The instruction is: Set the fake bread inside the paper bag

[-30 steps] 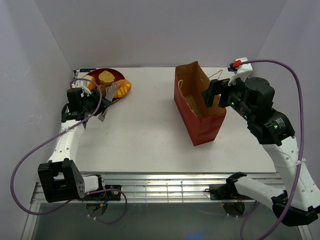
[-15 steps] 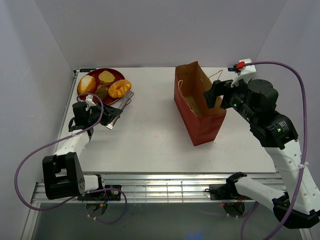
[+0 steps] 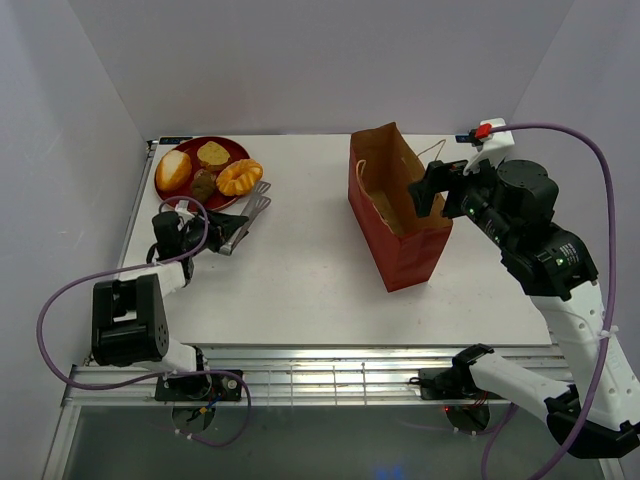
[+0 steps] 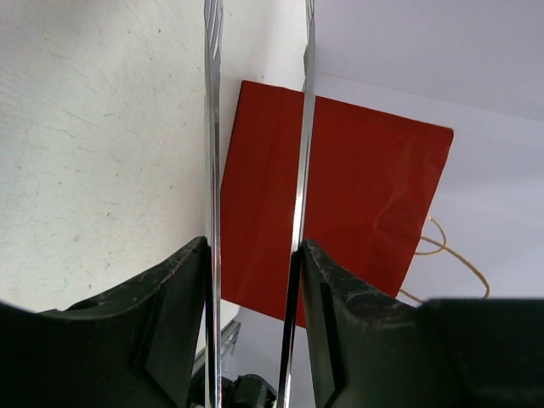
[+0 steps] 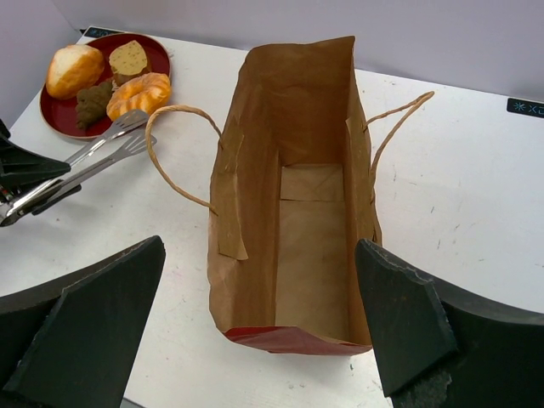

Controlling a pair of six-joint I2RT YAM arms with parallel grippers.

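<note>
We see all four pcs of the fake bread (image 3: 208,170) on the round red plate (image 3: 190,147), at approx. 10 o'clock on the white tabletop (image 3: 300,280). On the plate, the golden roll (image 3: 173,170) sits at 9 o'clock and the yellow-brown pc (image 3: 212,153) at 12. The dark brown pc (image 3: 204,184) is at 6, and the orange ridged bun (image 3: 240,177) at 4, on the rim.

L pincer (image 3: 218,238) lies low at the plate's 6 o'clock, clamped on metal tongs (image 3: 245,212). The tongs point to 1 o'clock w/ their blades apart. Their tips are just beside the bun; we can't tell if they touch.

The paper bag (image 3: 400,245) stands upright at approx. 2 o'clock on the tabletop, well apart from the plate. Its mouth is open, and the R wrist view shows the lighter brown inside down to the floor. A string handle (image 5: 174,153) hangs at each long side.

R pincer (image 3: 428,190) hovers over the bag's 3 o'clock rim, fingers spread wide, gripping nothing.
</note>
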